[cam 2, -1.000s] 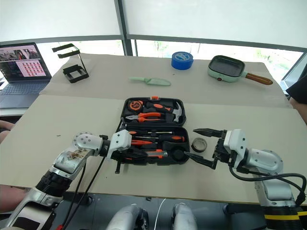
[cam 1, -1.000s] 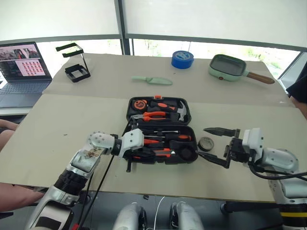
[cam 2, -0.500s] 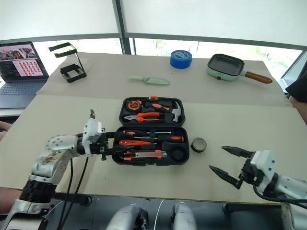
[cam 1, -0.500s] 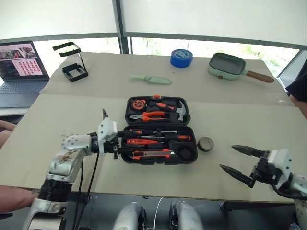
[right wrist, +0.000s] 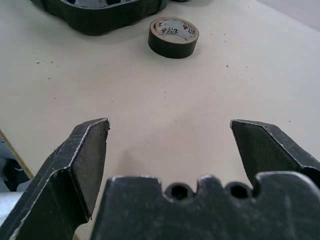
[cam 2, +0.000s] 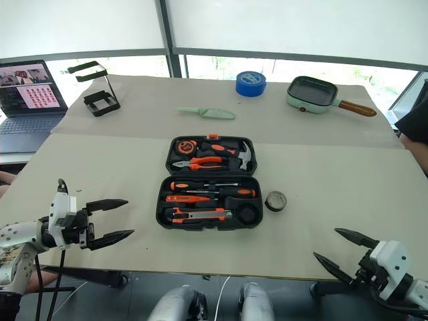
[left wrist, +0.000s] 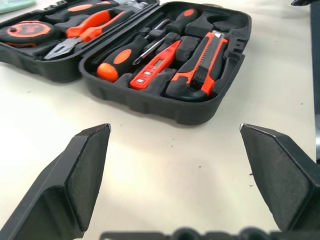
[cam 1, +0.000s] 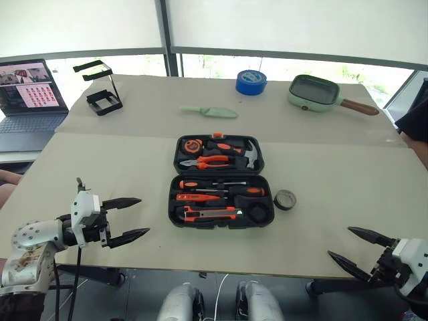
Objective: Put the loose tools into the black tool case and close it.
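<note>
Both arms have drawn back from the black tool case (cam 1: 221, 182), which lies open mid-bench; the left claw (cam 1: 124, 219), a second ago shut at the case's near-left corner, now gapes wide and empty; the right claw (cam 1: 360, 247) gapes too. The utility knife (left wrist: 202, 65) and screwdrivers (cam 1: 200, 197) sit slotted; 1 tool remains, the small tape roll (cam 1: 285, 199), just right of the case. The right wrist view shows its printed core.

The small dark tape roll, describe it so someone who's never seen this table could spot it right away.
Find the open black tool case in the middle of the table. The small dark tape roll lies flat on the bare tabletop just beyond the case's right end, apart from it. It is far smaller and darker than the big blue tape roll at the table's far edge.
</note>
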You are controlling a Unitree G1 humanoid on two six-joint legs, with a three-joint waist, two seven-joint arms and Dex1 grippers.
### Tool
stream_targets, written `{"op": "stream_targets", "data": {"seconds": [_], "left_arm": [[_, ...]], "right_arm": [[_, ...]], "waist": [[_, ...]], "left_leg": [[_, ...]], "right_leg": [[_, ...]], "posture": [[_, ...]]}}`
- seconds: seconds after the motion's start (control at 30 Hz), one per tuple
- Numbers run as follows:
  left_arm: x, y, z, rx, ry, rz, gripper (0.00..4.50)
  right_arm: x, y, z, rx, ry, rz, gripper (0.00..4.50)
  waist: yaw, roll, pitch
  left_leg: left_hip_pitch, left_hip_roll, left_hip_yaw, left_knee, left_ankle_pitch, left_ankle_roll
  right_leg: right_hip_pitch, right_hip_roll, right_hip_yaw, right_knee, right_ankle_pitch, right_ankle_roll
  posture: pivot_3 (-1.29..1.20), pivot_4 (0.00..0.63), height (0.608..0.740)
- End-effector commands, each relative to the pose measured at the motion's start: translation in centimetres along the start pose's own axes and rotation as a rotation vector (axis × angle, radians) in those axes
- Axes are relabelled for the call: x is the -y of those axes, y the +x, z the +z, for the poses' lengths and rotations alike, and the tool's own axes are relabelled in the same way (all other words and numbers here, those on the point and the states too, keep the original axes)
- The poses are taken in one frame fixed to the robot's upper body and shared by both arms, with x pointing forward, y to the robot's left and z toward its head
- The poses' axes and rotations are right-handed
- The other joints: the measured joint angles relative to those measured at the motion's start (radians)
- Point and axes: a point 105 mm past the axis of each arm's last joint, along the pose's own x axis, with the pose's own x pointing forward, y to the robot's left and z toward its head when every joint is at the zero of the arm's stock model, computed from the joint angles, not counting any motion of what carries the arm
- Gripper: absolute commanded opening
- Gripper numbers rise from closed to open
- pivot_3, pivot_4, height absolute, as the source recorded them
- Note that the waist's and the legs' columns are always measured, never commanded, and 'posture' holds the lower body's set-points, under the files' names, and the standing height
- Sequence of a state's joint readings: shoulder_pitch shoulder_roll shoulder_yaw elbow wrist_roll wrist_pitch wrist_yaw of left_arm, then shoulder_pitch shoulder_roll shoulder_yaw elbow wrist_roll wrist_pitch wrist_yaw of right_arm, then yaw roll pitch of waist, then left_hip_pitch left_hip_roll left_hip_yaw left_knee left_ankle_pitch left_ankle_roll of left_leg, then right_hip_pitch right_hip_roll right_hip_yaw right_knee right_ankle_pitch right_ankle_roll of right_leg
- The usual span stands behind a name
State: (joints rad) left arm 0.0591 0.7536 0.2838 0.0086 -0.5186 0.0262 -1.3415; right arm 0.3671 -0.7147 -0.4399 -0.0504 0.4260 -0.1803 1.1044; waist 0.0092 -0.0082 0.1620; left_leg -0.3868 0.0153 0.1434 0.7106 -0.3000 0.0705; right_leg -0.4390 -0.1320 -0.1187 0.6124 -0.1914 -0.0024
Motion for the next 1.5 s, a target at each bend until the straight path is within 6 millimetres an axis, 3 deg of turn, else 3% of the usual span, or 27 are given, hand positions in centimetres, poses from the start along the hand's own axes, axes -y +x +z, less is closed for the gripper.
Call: {"op": "stream_targets", "data": {"seconds": [0.03,0.07,0.27,0.37,0.43,0.7,0.73,0.8,0.87,1.13,1.2,1.27,1.33,1.4,1.5], "left_arm": [[0.7,1.4,2.9,0.098,0.046,-0.037,4.46],[0.8,1.6,3.1,0.104,0.045,-0.041,4.46],[2.0,4.1,5.1,0.148,0.053,-0.147,4.46],[2.7,4.8,5.4,0.147,0.067,-0.202,4.46],[3.0,5.2,5.6,0.153,0.069,-0.219,4.46],[3.6,6.2,5.4,0.157,0.052,-0.236,4.46],[3.7,6.2,5.3,0.156,0.050,-0.230,4.50],[3.7,6.1,5.2,0.154,0.051,-0.224,4.50],[3.8,6.0,5.3,0.153,0.052,-0.223,4.50],[4.1,6.0,5.2,0.152,0.058,-0.224,4.50],[4.1,6.1,5.1,0.153,0.061,-0.227,4.50],[4.1,6.0,5.0,0.154,0.067,-0.228,4.50],[4.0,6.0,5.0,0.156,0.092,-0.225,4.50],[4.0,6.0,4.9,0.165,0.122,-0.233,4.50],[4.4,6.1,5.0,0.190,0.155,-0.263,4.50]], "right_arm": [[-0.4,3.0,4.9,0.007,0.163,0.251,4.50],[-0.7,3.2,5.4,-0.005,0.204,0.284,4.50],[0.8,7.5,7.2,-0.141,-0.072,0.362,4.50],[0.5,7.8,6.0,-0.297,-0.080,0.455,4.50],[1.0,8.6,5.8,-0.307,-0.115,0.451,4.50],[1.9,11.8,4.0,-0.354,-0.162,0.447,4.50],[1.8,12.1,3.8,-0.354,-0.160,0.446,3.98],[1.9,12.5,3.6,-0.358,-0.167,0.434,3.52],[2.0,12.6,3.4,-0.364,-0.176,0.427,2.75],[2.7,11.8,5.3,-0.324,-0.225,0.437,0.03],[2.6,11.4,7.0,-0.269,-0.219,0.469,0.01],[1.3,11.3,10.0,-0.157,-0.215,0.561,0.01],[-0.6,11.2,11.7,-0.100,-0.195,0.676,0.01],[-2.6,11.6,12.7,-0.061,-0.168,0.766,0.01],[-4.3,12.5,12.7,-0.062,-0.146,0.808,0.01]], "waist": [[-0.007,0.002,0.001],[-0.005,0.002,0.001],[0.011,0.001,0.001],[0.015,0.001,0.001],[0.015,0.000,0.001],[0.003,0.000,0.001],[0.002,0.000,0.001],[0.002,0.000,0.001],[0.002,0.000,0.001],[0.003,0.000,0.001],[0.003,0.000,0.001],[0.002,0.000,0.001],[-0.005,0.000,0.001],[-0.005,0.000,0.001],[0.000,0.000,0.001]], "left_leg": [[-0.002,0.000,0.001,0.000,0.000,0.000],[-0.002,0.000,0.002,0.000,0.001,-0.001],[-0.005,0.001,-0.003,0.000,0.001,-0.001],[-0.006,0.000,-0.002,0.000,0.003,-0.001],[-0.007,0.000,-0.002,0.001,0.005,0.007],[-0.009,-0.001,0.000,0.002,0.005,0.008],[-0.008,-0.001,0.000,0.002,0.005,0.008],[-0.008,-0.001,0.001,0.002,0.005,0.008],[-0.007,-0.001,0.001,0.002,0.005,0.007],[-0.006,0.000,0.000,0.002,0.004,0.001],[-0.006,0.000,0.000,0.002,0.004,0.001],[-0.006,0.000,0.000,0.002,0.004,0.002],[-0.006,0.000,0.000,0.002,0.006,0.004],[-0.005,0.001,0.000,0.002,0.006,0.005],[-0.005,0.001,-0.002,0.002,0.005,0.003]], "right_leg": [[0.000,-0.001,0.001,0.000,0.001,-0.001],[-0.001,-0.002,0.001,0.000,0.003,-0.002],[-0.002,0.002,-0.005,-0.001,0.005,0.000],[-0.002,0.002,-0.005,-0.001,0.005,0.000],[-0.002,0.002,-0.006,-0.001,0.006,0.000],[-0.002,0.004,-0.007,-0.001,0.005,0.000],[-0.002,0.005,-0.007,-0.001,0.005,0.001],[-0.002,0.006,-0.007,-0.001,0.003,0.005],[-0.002,0.006,-0.007,-0.001,0.003,0.005],[-0.001,0.002,-0.007,0.000,0.004,0.005],[-0.001,0.002,-0.007,0.000,0.004,0.004],[-0.001,0.003,-0.007,0.000,0.005,0.004],[-0.002,0.003,-0.006,0.000,0.005,0.003],[-0.002,0.003,-0.006,0.000,0.007,-0.001],[-0.001,0.003,-0.007,-0.001,0.008,-0.004]], "posture": [[0.00,0.150,0.740],[0.00,0.150,0.740],[0.00,0.150,0.740],[0.00,0.150,0.740],[0.00,0.150,0.740],[0.00,0.150,0.740],[0.00,0.150,0.740],[0.00,0.150,0.740],[0.00,0.150,0.740],[0.00,0.150,0.740],[0.00,0.150,0.740],[0.00,0.150,0.740],[0.00,0.150,0.740],[0.00,0.150,0.740],[0.00,0.150,0.740]]}}
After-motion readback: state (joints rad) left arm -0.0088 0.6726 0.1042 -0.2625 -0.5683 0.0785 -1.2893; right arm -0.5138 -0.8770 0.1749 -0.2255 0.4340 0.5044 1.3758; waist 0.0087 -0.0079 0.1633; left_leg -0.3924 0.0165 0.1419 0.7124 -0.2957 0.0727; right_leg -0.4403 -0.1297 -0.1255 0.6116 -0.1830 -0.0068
